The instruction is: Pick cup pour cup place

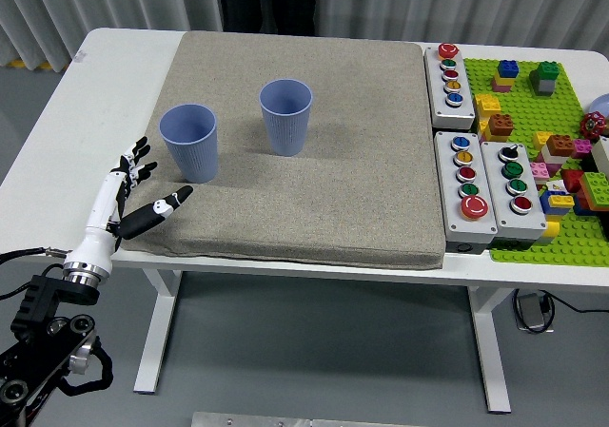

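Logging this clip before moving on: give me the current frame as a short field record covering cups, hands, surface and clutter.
cups: two blue cups, left cup and right cup, both upright, apart, on the mat
surface: grey mat on a white table
left hand: open, fingers spread, at the mat's near left corner, short of the left cup
right hand: not in view
clutter: button boxes and green brick plate at right

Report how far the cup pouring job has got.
Nothing looks done yet: both blue cups, the left cup and the right cup, stand upright and apart on the grey mat. In hand: the left robot hand, fingers spread and empty, is at the mat's left edge just short of the left cup. Left: grasp, pour, set down.
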You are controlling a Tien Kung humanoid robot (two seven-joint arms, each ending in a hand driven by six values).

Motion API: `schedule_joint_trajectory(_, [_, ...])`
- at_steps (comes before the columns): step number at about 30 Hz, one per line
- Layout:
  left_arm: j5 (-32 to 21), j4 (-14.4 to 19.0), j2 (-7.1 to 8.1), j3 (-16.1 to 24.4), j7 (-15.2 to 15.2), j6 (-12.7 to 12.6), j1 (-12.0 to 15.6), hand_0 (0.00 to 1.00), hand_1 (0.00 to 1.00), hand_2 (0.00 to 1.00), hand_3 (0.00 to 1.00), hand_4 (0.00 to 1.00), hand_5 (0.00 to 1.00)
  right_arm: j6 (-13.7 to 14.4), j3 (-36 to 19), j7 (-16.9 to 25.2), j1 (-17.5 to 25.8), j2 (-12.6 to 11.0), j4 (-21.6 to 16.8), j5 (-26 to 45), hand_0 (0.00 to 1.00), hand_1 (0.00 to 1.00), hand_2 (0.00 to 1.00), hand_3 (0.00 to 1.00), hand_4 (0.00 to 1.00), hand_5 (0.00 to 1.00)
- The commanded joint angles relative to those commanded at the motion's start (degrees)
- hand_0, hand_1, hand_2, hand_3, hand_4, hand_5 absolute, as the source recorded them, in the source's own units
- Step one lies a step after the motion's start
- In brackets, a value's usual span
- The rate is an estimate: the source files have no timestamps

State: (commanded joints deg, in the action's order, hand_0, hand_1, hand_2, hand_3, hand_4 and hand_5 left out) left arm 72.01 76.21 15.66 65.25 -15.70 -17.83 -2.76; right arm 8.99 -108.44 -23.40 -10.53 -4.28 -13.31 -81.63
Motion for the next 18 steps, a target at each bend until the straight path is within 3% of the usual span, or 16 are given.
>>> schedule_joint_trajectory(18, [-1.46, -6.49, -0.75, -2.21, -0.27, 0.36, -6.32, 0.869, 0.883, 0.998, 0.998, 0.985, 0.409, 0.33, 0.38, 0.44, -0.67, 0.09, 0.08, 0.89, 0.693, 0.658, 0.608, 0.627, 0.002, 0.312])
